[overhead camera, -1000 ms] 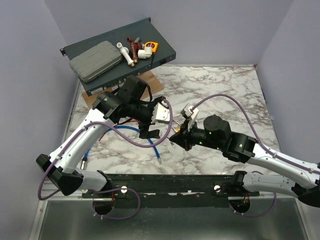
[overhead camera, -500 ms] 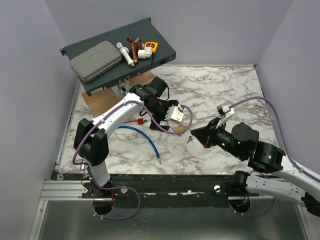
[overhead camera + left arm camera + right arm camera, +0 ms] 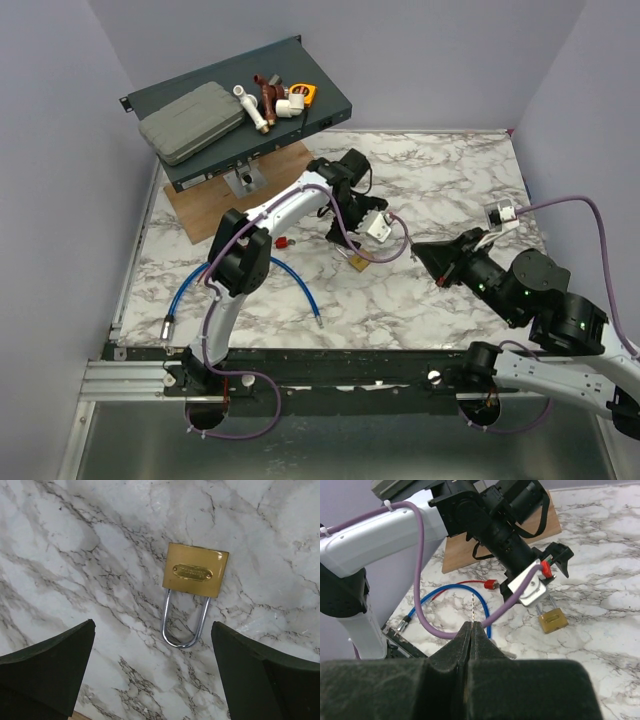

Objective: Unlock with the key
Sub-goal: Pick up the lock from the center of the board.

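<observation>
Flat brass padlock with silver shackle [image 3: 195, 570] lies right under the wide-open left gripper [image 3: 152, 645], body end toward the right gripper [image 3: 471, 626], which is pinched shut on the thin silver-grey metal key [image 3: 472, 607], well apart.

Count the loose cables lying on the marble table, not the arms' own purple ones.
2. A blue cable curves over the table's near-left part; a thin red cable with a red plug lies just beyond it. Others may be hidden.

Padlock [image 3: 195, 572] flat on marble table [image 3: 470, 180], bare top on every side of it. Left gripper [image 3: 152, 672] hangs directly over it, jaws wide (straight-down way blocked). Blue cable [image 3: 300, 287] loops near on the left. Rightward, open tabletop up to right gripper [image 3: 471, 630].
</observation>
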Controlling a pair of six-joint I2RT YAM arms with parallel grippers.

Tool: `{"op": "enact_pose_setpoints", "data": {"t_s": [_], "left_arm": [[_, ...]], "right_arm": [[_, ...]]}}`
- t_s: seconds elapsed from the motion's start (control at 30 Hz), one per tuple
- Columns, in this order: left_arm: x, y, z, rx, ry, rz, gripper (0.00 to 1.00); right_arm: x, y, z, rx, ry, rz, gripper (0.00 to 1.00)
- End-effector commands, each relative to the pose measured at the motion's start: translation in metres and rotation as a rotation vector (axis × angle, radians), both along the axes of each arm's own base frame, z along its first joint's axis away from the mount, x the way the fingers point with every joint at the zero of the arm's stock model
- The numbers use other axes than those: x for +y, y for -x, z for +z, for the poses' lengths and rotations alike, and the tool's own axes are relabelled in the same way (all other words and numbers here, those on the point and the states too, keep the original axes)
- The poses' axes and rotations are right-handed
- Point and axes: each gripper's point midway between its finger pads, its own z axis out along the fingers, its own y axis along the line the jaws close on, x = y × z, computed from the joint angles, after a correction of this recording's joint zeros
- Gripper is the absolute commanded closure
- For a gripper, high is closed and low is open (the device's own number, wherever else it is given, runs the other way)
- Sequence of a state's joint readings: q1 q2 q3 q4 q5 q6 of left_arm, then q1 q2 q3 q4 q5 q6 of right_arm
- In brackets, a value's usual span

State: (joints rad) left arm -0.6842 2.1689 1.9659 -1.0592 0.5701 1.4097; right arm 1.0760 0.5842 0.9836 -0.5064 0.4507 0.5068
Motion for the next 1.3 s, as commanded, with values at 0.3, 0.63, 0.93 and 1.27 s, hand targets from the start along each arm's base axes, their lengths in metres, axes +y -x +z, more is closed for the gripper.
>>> {"op": "enact_pose_setpoints", "data": {"t_s": [0.3, 0.63, 0.93, 1.27], "left_arm": [[0.005, 0.047, -0.050, 0.074, -0.232, -0.144, 0.03], [-0.012, 0.044, -0.061, 0.060, -0.265, -0.031, 0.13], [-0.012, 0.044, -0.070, 0.014, -0.283, 0.014, 0.23], [0.007, 0.060, -0.076, 0.022, -0.343, 0.044, 0.87]], "right_arm": [[-0.007, -0.003, 0.022, -0.047, 0.021, -0.021, 0.99], [-0.001, -0.001, 0.027, -0.053, 0.020, 0.010, 0.99], [0.004, 0.002, 0.035, -0.066, 0.021, 0.045, 0.99], [0.003, 0.005, 0.037, -0.069, 0.019, 0.059, 0.99]]}}
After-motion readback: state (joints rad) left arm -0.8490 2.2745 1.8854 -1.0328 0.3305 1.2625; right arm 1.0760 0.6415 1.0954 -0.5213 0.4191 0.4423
